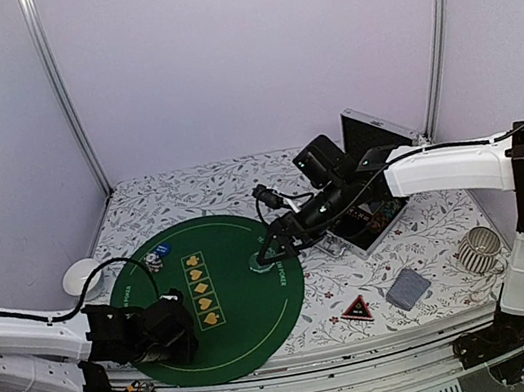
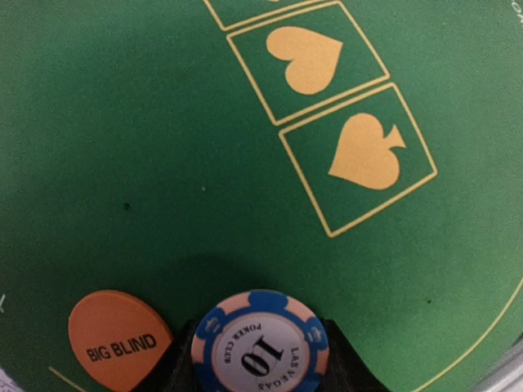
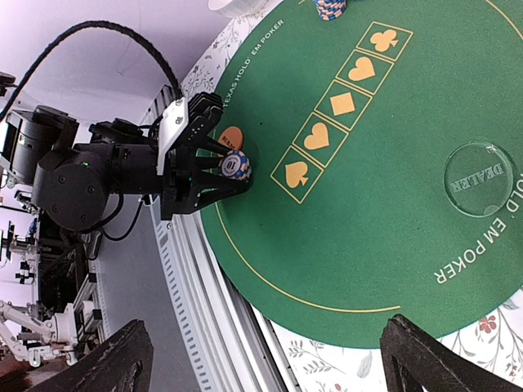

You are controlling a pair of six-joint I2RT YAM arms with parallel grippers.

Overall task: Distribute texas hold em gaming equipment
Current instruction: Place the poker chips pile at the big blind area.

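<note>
My left gripper (image 1: 171, 339) is shut on a blue-and-peach "10" poker chip stack (image 2: 260, 343) at the near left edge of the green round mat (image 1: 251, 305). An orange "BIG BLIND" disc (image 2: 118, 339) lies on the mat just left of it. My right gripper (image 1: 273, 248) is open and empty above the mat's right side, next to the clear "DEALER" disc (image 3: 478, 180). Another chip stack (image 1: 154, 259) stands at the mat's far left. A red-black triangle token (image 1: 356, 309) and grey-blue cards (image 1: 407, 287) lie on the tablecloth right of the mat.
An open black case (image 1: 376, 206) stands behind the right arm. A white ribbed cup (image 1: 480, 249) lies at the right. A white round object (image 1: 84, 278) sits off the mat's far left. The metal front rail (image 3: 192, 286) runs beside the mat edge.
</note>
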